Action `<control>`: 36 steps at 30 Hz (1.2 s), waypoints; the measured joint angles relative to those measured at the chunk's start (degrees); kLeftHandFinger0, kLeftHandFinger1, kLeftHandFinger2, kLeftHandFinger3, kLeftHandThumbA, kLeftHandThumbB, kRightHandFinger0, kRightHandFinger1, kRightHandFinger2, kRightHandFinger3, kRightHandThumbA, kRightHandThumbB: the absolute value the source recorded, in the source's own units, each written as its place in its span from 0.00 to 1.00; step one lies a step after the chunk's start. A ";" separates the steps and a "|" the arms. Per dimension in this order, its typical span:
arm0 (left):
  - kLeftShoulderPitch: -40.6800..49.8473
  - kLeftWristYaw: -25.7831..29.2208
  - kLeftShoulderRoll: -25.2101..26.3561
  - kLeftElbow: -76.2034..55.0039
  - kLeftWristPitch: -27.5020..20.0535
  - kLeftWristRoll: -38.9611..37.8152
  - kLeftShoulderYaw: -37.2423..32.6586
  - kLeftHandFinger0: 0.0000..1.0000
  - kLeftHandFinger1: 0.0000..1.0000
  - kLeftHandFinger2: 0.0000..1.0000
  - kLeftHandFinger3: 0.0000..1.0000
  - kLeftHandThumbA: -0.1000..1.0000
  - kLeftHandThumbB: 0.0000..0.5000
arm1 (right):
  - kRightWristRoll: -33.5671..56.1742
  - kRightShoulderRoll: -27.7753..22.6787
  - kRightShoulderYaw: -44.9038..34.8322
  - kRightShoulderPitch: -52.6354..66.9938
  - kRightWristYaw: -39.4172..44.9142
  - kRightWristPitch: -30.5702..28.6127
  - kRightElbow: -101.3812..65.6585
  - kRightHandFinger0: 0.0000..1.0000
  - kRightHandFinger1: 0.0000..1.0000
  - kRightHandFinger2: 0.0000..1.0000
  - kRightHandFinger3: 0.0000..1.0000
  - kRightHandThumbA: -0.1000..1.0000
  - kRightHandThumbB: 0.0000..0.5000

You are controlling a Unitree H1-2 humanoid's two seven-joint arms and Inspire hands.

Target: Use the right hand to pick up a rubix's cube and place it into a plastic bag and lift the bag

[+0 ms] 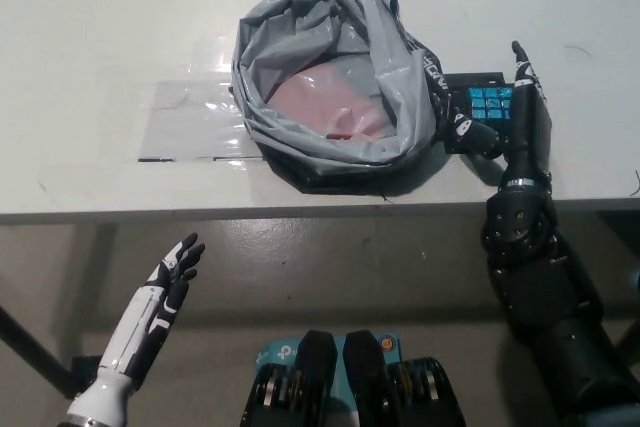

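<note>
A grey plastic bag (335, 77) lies open on the white table (100, 67), showing a pinkish-red inside. Just right of it sits the Rubik's cube (482, 105), black-framed with its blue face up. My black right hand (515, 117) is open around the cube: long fingers reach along its right side and the thumb lies at its near left corner. It partly covers the cube. My white left hand (165, 287) rests open below the table edge at the lower left.
A clear plastic sheet (190, 122) is taped flat to the table left of the bag. The table's front edge (250, 212) runs across the middle of the view, with grey floor below it.
</note>
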 measured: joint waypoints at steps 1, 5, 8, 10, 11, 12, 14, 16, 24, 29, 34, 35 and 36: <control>-0.04 0.00 0.01 0.00 0.00 0.00 0.00 1.00 1.00 1.00 1.00 1.00 0.64 | 0.20 0.06 0.03 -0.11 0.04 0.20 0.30 1.00 1.00 1.00 1.00 0.77 0.99; -0.07 -0.01 0.04 0.01 -0.02 0.01 0.00 1.00 1.00 1.00 1.00 1.00 0.64 | 0.81 0.08 0.10 -0.54 0.11 0.40 2.05 1.00 1.00 1.00 1.00 0.77 1.00; -0.15 -0.01 0.05 0.01 -0.02 0.01 0.00 1.00 1.00 1.00 1.00 1.00 0.65 | 1.46 0.08 0.09 -0.63 0.33 0.53 3.23 1.00 1.00 1.00 1.00 0.78 1.00; -0.23 -0.01 0.05 0.01 -0.02 0.01 0.00 1.00 1.00 1.00 1.00 1.00 0.64 | 1.68 0.05 0.10 -0.82 0.47 0.52 4.32 1.00 1.00 1.00 1.00 0.78 1.00; -0.28 -0.01 0.04 0.01 -0.02 0.01 0.00 1.00 1.00 1.00 1.00 1.00 0.64 | 1.82 0.01 0.10 -0.94 0.51 0.52 5.04 1.00 1.00 1.00 1.00 0.77 1.00; -0.31 -0.01 0.04 0.01 -0.02 0.01 0.00 1.00 1.00 1.00 1.00 1.00 0.64 | 1.92 0.01 0.10 -0.97 0.53 0.52 5.36 1.00 1.00 1.00 1.00 0.75 1.00; -0.33 -0.01 0.04 0.02 -0.04 0.01 0.00 1.00 1.00 1.00 1.00 1.00 0.65 | 2.28 -0.03 0.09 -1.44 0.49 0.11 6.67 1.00 1.00 1.00 1.00 0.75 1.00; -0.33 -0.01 0.04 0.02 -0.04 0.01 0.00 1.00 1.00 1.00 1.00 1.00 0.65 | 2.70 -0.10 0.02 -1.96 0.49 -0.05 7.62 1.00 1.00 1.00 1.00 0.75 1.00; -0.39 -0.02 0.05 0.01 -0.02 -0.04 0.00 1.00 1.00 1.00 1.00 1.00 0.62 | 4.17 -0.28 -0.62 -3.95 -0.76 -1.28 11.71 0.98 1.00 1.00 1.00 0.59 0.73; -0.44 -0.02 0.05 0.02 -0.03 -0.05 0.00 1.00 1.00 1.00 1.00 1.00 0.63 | 5.62 0.01 -2.93 -4.28 -5.00 -4.00 13.94 0.03 0.14 0.35 0.55 0.38 0.55; -0.51 -0.02 0.07 0.02 -0.02 -0.05 0.00 1.00 1.00 1.00 1.00 1.00 0.65 | 6.30 -0.16 -4.31 -5.11 -10.19 -6.03 16.52 0.05 0.25 0.54 0.51 0.00 0.45; -0.52 -0.02 0.08 0.02 -0.02 -0.05 0.00 1.00 1.00 1.00 1.00 1.00 0.65 | 6.40 -0.20 -4.41 -5.28 -11.10 -6.27 16.92 0.05 0.25 0.54 0.51 0.00 0.45; -0.52 -0.02 0.08 0.02 -0.02 -0.05 0.00 1.00 1.00 1.00 1.00 1.00 0.62 | 6.47 -0.19 -4.51 -5.35 -11.52 -6.41 17.02 0.03 0.25 0.57 0.56 0.00 0.44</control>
